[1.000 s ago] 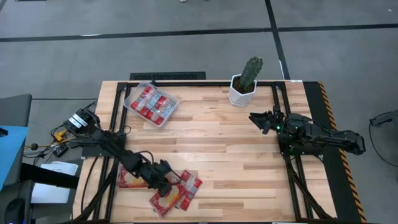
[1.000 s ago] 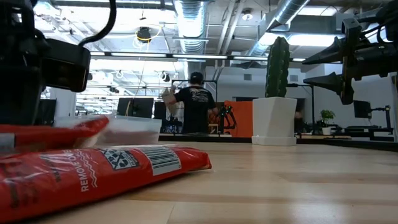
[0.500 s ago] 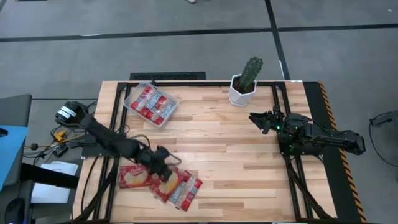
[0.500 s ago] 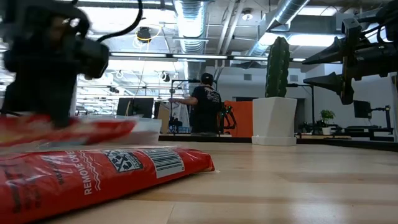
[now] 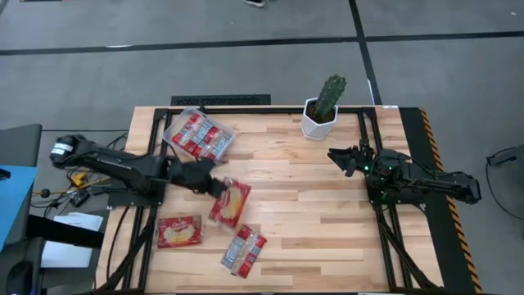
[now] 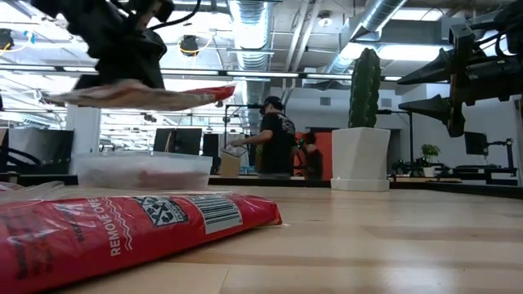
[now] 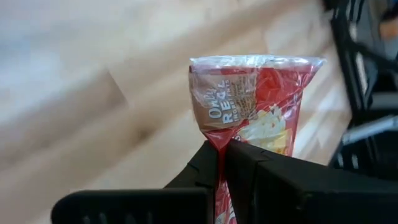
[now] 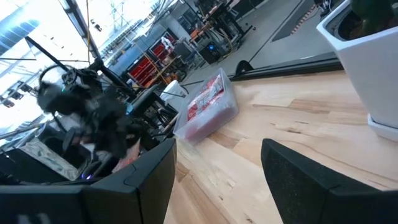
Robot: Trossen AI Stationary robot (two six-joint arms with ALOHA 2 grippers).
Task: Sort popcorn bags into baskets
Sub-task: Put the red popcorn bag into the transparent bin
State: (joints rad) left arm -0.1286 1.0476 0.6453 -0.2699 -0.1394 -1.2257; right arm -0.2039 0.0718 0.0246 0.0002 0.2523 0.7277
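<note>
My left gripper [image 5: 214, 186] is shut on one red popcorn bag [image 5: 230, 202] in the air over the table's left middle, between the clear tray [image 5: 199, 136] and the near edge. The low view shows that bag [image 6: 151, 95] high above the wood. The tray [image 6: 143, 170] holds several red bags and sits flat at the far left. Two more bags [image 5: 179, 232] [image 5: 243, 251] lie flat near the near edge; one fills the low view's foreground [image 6: 139, 229]. My right gripper [image 5: 336, 155] hovers open at the table's right side. My left gripper pinches the bag between its two fingers at the edge of one long side, nearer one end. The fingers [image 7: 249, 165] come at it across its width, from the table's left. The bag is lifted clear and juts out roughly level past the fingertips [image 6: 192, 94], slightly curled.
A white faceted pot with a cactus [image 5: 321, 115] stands at the far edge, right of the middle. Bare wood stretches across the middle and right of the table [image 5: 311, 213]. A person [image 6: 278, 139] stands in the room beyond the table.
My left gripper has risen from the pile near the near edge and moved toward the far edge and the tray, carrying one bag lifted clear of the table. The two other bags have stayed near the near edge, now uncovered.
</note>
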